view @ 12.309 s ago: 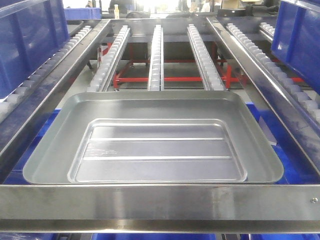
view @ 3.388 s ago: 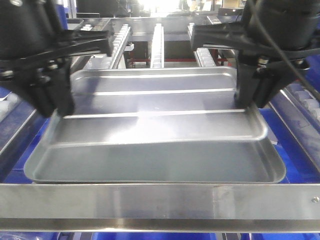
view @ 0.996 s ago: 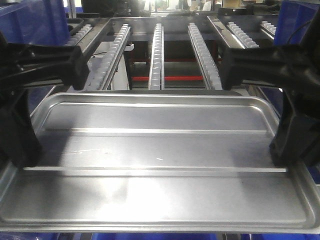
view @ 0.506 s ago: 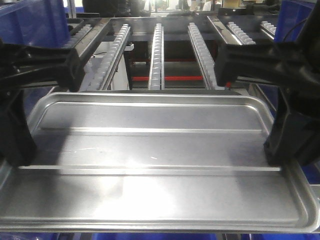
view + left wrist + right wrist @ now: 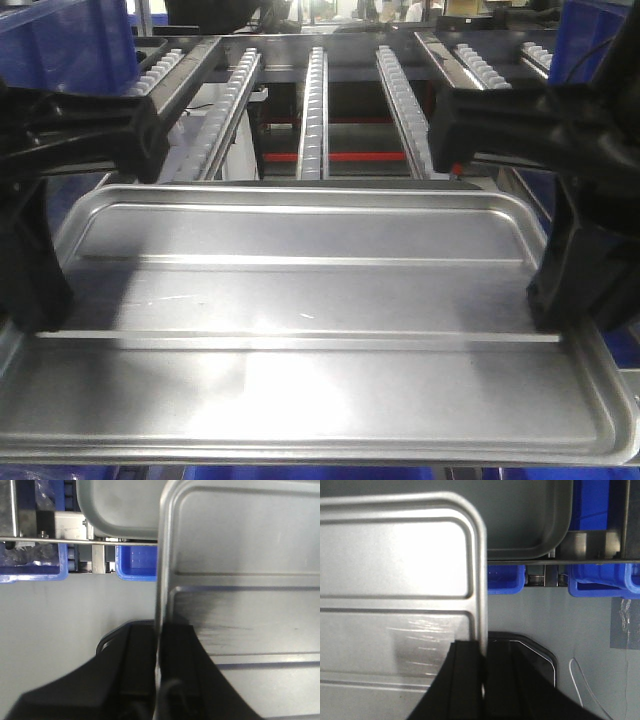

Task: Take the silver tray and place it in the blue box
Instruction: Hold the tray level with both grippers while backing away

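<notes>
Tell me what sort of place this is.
Probably a factory or warehouse handling line. Long roller rails run away from the camera, big blue crates sit alongside, and the silver tray is held above another metal tray.

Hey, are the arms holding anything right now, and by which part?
Yes, the silver tray. The left gripper clamps its left side rim, the right gripper its right side rim.

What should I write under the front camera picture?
Left gripper and right gripper clamp the silver tray by its side rims, before roller rails.
</notes>
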